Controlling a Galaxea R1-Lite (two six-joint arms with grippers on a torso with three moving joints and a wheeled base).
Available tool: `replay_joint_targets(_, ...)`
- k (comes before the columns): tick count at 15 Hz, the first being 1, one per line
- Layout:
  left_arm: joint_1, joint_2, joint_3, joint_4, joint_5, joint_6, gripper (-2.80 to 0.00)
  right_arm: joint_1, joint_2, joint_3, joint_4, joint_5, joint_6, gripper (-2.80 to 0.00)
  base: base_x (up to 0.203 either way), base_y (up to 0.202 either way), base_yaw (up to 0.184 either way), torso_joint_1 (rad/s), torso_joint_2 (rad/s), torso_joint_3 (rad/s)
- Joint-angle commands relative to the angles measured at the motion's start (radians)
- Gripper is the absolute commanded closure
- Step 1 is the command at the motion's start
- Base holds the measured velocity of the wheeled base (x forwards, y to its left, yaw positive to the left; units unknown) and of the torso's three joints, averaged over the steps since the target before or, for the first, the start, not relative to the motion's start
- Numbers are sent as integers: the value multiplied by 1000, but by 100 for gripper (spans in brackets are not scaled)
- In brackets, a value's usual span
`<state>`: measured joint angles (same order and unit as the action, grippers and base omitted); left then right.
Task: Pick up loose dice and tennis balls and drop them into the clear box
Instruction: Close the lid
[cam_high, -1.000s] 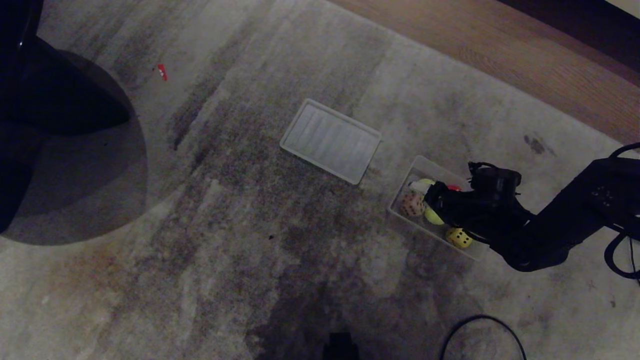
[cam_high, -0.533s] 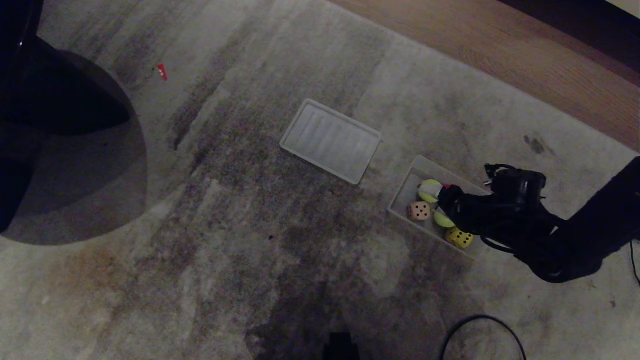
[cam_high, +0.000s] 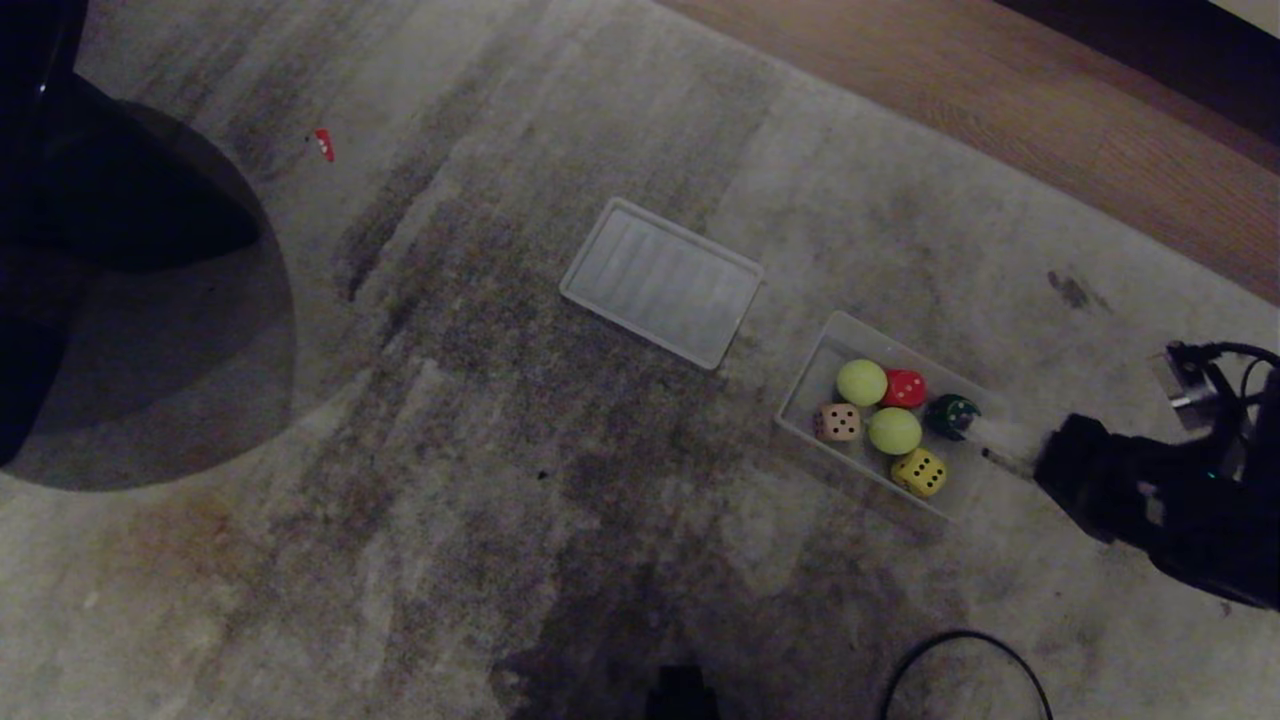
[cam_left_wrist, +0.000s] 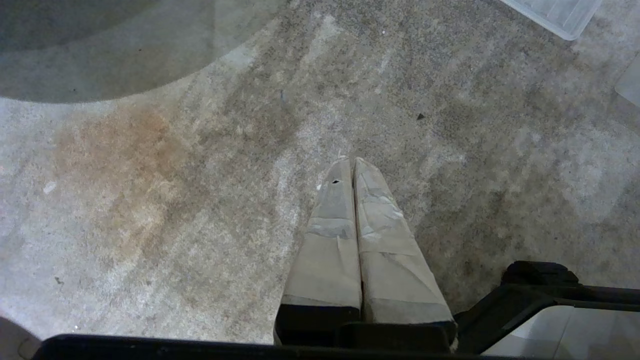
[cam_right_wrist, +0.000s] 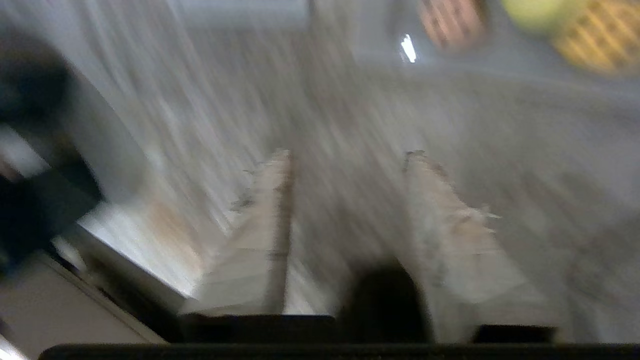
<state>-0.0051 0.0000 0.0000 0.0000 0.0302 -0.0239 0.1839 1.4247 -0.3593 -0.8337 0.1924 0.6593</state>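
Observation:
The clear box (cam_high: 803, 388) stands on the carpet right of centre. Inside it lie two tennis balls (cam_high: 861, 381) (cam_high: 894, 431) and the dice: tan (cam_high: 838, 422), red (cam_high: 905, 388), dark green (cam_high: 951, 414) and yellow (cam_high: 919, 472). My right gripper (cam_high: 1005, 445) hangs just off the box's right end, clear of it. In the blurred right wrist view this gripper (cam_right_wrist: 347, 160) is open with only carpet between its fingers, and the tan die (cam_right_wrist: 452, 20) and yellow die (cam_right_wrist: 595, 37) show ahead. My left gripper (cam_left_wrist: 350, 162) is shut and empty over bare carpet.
The flat ribbed lid (cam_high: 662, 281) lies on the carpet up and left of the box. A small red scrap (cam_high: 322, 143) lies far left. A black cable (cam_high: 960, 650) loops at the near edge. Wooden floor (cam_high: 1000, 100) borders the carpet at the back. A dark round base (cam_high: 150, 380) fills the left.
My right arm has drawn back to the right, out from over the box. All the dice and balls in the box now show, the dark green die among them.

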Motion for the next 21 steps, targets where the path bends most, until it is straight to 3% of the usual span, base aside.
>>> replay_joint_targets(1, 0, 2, 2, 0, 0, -1, 0, 14, -327, 147, 120, -17, -61, 0, 0, 0, 0, 0, 0, 0)
replay_joint_targets(5, 1, 2, 2, 0, 0, -1, 0, -39, -713, 283, 469, -81, -233, 0, 0, 0, 0, 0, 0, 0)
replay_joint_targets(10, 1, 2, 2, 0, 0, -1, 0, -177, -1075, 335, 765, -128, -497, 0, 0, 0, 0, 0, 0, 0)
replay_joint_targets(13, 1, 2, 2, 0, 0, -1, 0, -197, -1227, 345, 811, -188, -616, 0, 0, 0, 0, 0, 0, 0)
replay_joint_targets(18, -1, 2, 2, 0, 0, -1, 0, -178, -1416, 366, 809, -175, -703, 0, 0, 0, 0, 0, 0, 0)
replay_joint_targets(21, 0, 2, 2, 0, 0, -1, 0, -175, -1425, 369, 806, -171, -696, 0, 0, 0, 0, 0, 0, 0)
